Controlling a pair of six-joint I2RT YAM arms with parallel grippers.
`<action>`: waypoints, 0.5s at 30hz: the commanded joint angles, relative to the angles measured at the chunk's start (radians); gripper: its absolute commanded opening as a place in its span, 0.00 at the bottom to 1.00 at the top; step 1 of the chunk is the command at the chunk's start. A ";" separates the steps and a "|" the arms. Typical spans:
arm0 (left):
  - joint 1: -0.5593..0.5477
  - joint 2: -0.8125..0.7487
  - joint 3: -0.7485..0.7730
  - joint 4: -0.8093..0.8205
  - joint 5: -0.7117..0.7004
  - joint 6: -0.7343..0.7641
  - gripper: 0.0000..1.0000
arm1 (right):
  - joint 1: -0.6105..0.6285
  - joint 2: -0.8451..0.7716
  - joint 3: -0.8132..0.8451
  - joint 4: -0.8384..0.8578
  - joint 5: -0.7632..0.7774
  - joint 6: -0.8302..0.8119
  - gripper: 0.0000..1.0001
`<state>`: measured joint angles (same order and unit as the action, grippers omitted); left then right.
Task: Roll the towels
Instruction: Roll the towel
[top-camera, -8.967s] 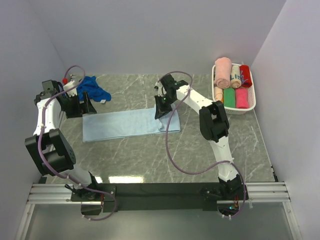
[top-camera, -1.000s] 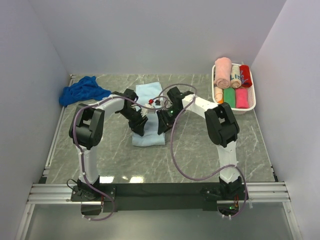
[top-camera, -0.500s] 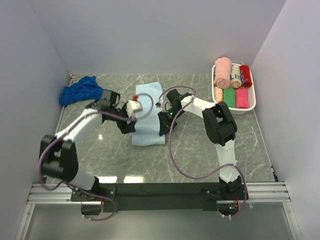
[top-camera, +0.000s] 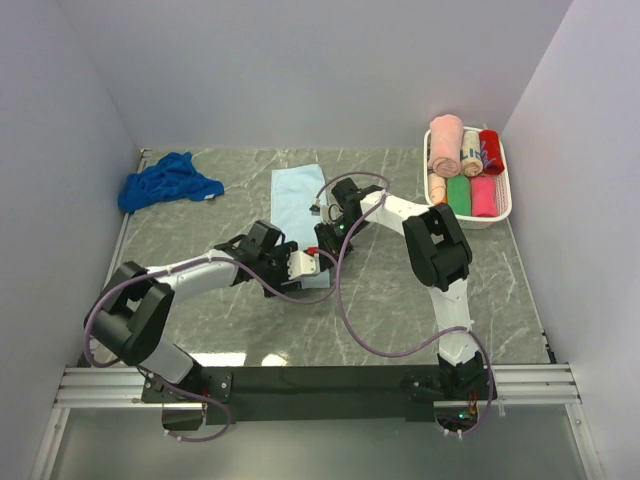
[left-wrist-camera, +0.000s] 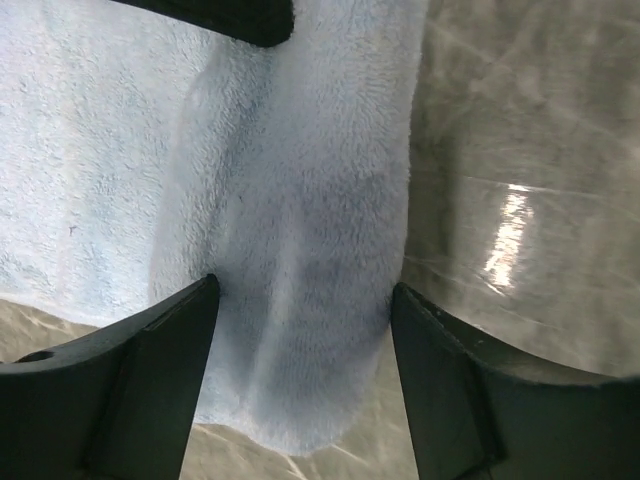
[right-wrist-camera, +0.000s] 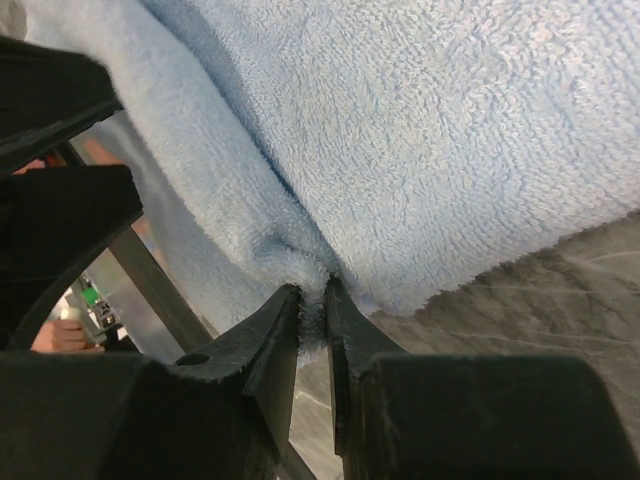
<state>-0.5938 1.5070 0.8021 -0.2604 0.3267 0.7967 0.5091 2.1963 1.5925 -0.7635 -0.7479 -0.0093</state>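
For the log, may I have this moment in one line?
right claw: shut on pale towel | left claw: open astride it

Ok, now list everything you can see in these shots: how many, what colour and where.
pale blue towel: one, sky blue, a strip running front to back mid-table.
royal blue towel: one, deep blue, crumpled at the back left corner.
basket: one, white, back right by the wall.
rolled towels: at least five, peach, cream, red, green, bright pink, in the basket.
table: one, grey marble, under everything.
cables: two, purple, looping along the arms.
left pincer: one, black, open, over the pale blue towel's near end.
right pincer: one, black, shut on that towel's edge.
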 joint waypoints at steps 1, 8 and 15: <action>-0.015 0.036 -0.017 0.109 -0.066 0.048 0.74 | 0.014 0.029 0.009 0.010 0.067 -0.032 0.24; -0.020 0.177 0.083 -0.221 0.043 0.139 0.38 | -0.007 0.029 0.026 0.006 0.051 -0.024 0.28; 0.052 0.318 0.299 -0.532 0.225 0.098 0.09 | -0.115 -0.212 -0.127 0.128 0.102 -0.044 0.48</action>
<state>-0.5583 1.7504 1.0729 -0.5442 0.4274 0.9009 0.4591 2.1395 1.5314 -0.7212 -0.7349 -0.0189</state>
